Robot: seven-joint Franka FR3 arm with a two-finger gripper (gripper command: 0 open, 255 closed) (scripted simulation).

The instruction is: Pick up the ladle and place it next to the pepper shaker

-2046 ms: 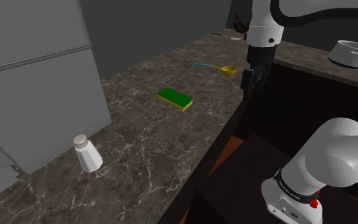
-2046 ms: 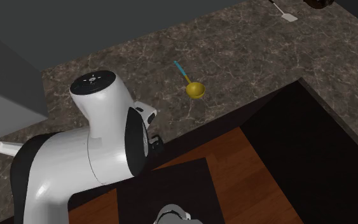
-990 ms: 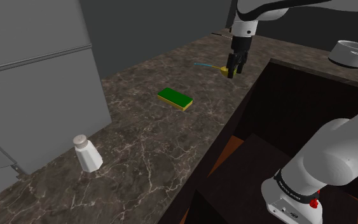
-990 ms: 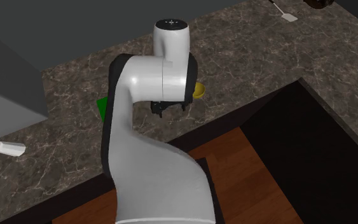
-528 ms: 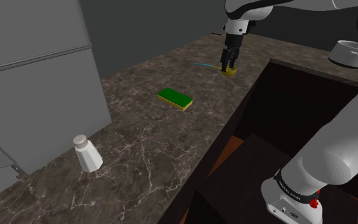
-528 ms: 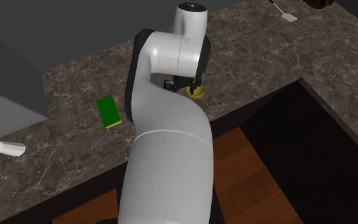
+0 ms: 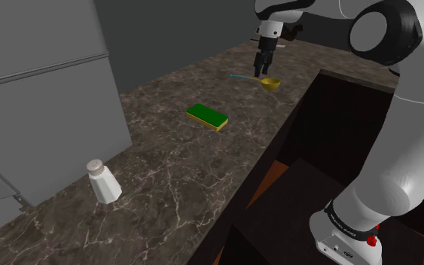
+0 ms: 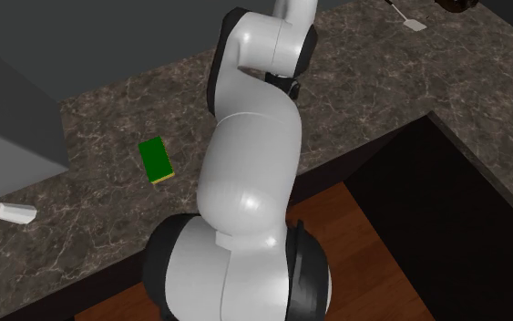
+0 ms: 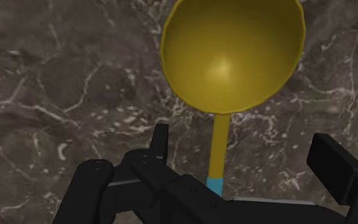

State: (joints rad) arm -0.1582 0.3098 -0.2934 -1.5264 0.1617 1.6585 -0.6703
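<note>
The hand (image 9: 244,145) hangs wide open over the dark worktop (image 7: 172,162), fingers either side of the ladle's (image 9: 231,57) handle without touching it. The ladle lies bowl up, well apart from the pepper shaker (image 7: 103,181).

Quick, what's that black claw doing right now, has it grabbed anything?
Black two-finger gripper: open, holding nothing. Its fingers stand apart on either side of the yellow ladle handle, not touching it.
</note>
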